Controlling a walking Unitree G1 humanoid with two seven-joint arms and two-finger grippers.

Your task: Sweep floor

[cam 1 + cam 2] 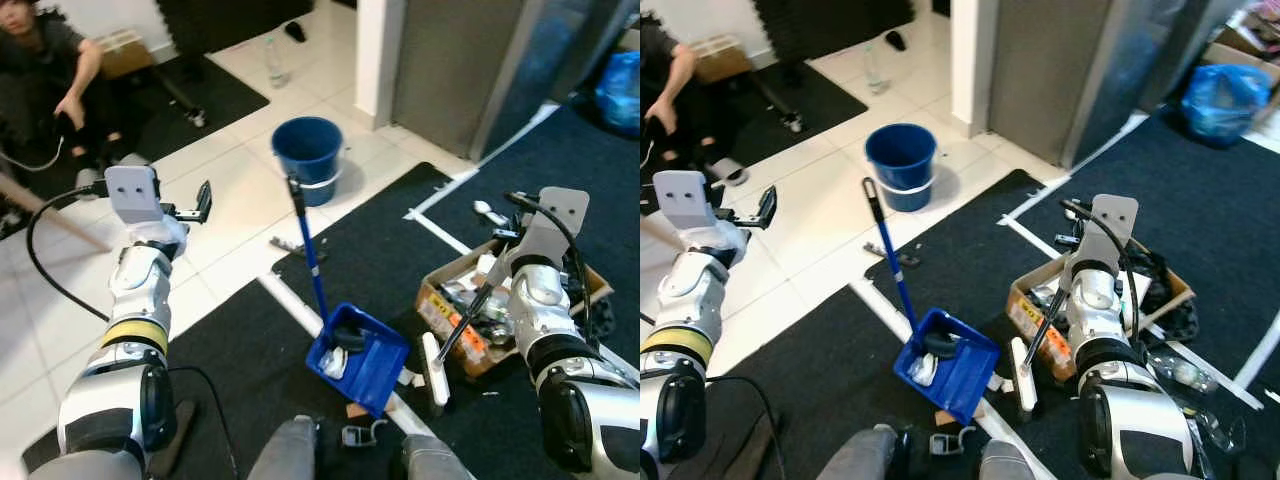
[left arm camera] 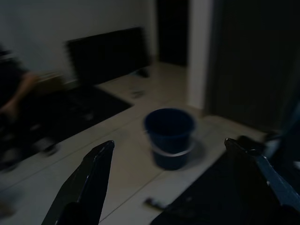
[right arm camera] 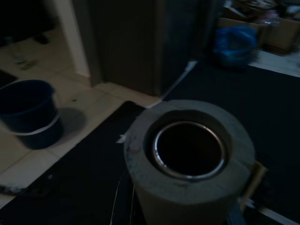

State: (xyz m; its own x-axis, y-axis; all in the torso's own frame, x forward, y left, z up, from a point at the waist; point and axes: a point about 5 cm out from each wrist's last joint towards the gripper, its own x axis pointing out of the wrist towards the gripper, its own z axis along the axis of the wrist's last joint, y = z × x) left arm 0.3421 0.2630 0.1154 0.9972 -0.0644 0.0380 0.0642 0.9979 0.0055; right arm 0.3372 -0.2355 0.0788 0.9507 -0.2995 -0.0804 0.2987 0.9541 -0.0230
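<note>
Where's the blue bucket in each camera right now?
Left eye view: blue bucket upper centre, on the white tiles.
Right eye view: upper left of centre.
Left wrist view: centre, between the fingers.
Right wrist view: left edge.
Shared landmark: its white band.

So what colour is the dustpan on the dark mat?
Blue, like its long handle; the dustpan shows best in the left eye view.

Blue dustpan [image 1: 365,365] on dark carpet [image 1: 240,370]
</note>
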